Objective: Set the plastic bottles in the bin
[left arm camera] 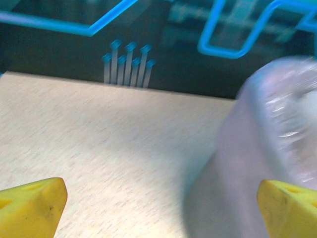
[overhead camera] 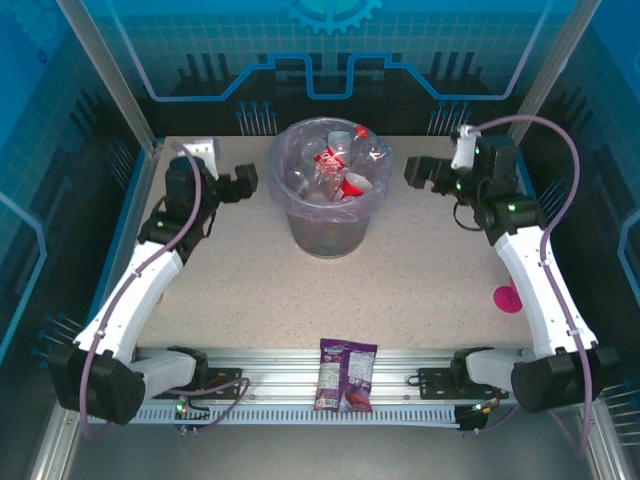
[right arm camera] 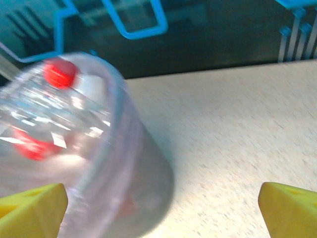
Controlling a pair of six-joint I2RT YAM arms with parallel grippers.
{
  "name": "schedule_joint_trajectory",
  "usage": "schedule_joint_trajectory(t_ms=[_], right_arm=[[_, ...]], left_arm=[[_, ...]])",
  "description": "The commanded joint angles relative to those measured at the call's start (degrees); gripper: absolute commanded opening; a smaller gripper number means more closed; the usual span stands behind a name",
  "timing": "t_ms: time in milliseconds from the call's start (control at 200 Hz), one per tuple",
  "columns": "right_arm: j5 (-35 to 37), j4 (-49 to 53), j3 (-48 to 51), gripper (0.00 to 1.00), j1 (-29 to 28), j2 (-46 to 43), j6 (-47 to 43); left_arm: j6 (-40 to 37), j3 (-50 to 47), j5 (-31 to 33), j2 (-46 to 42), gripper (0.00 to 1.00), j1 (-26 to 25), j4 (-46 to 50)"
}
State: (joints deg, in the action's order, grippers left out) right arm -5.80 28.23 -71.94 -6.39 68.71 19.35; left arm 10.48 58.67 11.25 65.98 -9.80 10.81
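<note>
The bin stands toward the middle of the table's far edge. The plastic bottles that I can make out are heaped inside its lilac liner, red caps and labels showing. The left end effector hangs just left of the bin with its yellow fingers spread wide and nothing between them. The right end effector, just right of the bin, is equally spread and empty. A purple snack packet lies at the near edge (not a task item). Such bottles are probably light, thin-walled and slick, denting under pressure. The best hold is across the labelled mid-body, squeezed gently, rather than on the cap.
</note>
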Motion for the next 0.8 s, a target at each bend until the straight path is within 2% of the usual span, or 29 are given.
schedule_joint_trajectory(t_ms=[0, 180, 370, 490, 615, 795], right_arm=[[4.84, -2.1, 8.41, 1.0, 1.91, -2.17, -1.54], [16.42, -9.4, 20.87, 1.0, 2.25, -3.32, -2.8], [22.4, -24.18, 32.54, 1.0, 2.26, 0.21, -4.58], [24.61, -30.06, 35.31, 1.0, 2.1, 5.12, -6.58], [26.15, -38.17, 38.09, 1.0, 1.6, 8.84, -8.57], [28.39, -53.46, 43.64, 1.0, -0.2, 9.38, -13.16]], left_arm=[[-2.16, -8.22, 10.73, -2.95, 0.99, 1.25, -5.15], [-0.82, -19.66, 13.43, -2.41, 0.99, 3.76, -12.37], [-1.82, -27.71, 13.23, 2.87, 0.99, 5.54, -24.89], [-2.94, -30.13, 11.94, 8.46, 0.99, 6.01, -33.98], [-2.66, -29.73, 10.5, 14.51, 0.99, 6.5, -38.34], [-7.21, -30.11, 8.75, 16.72, 0.99, 6.57, -44.65]])
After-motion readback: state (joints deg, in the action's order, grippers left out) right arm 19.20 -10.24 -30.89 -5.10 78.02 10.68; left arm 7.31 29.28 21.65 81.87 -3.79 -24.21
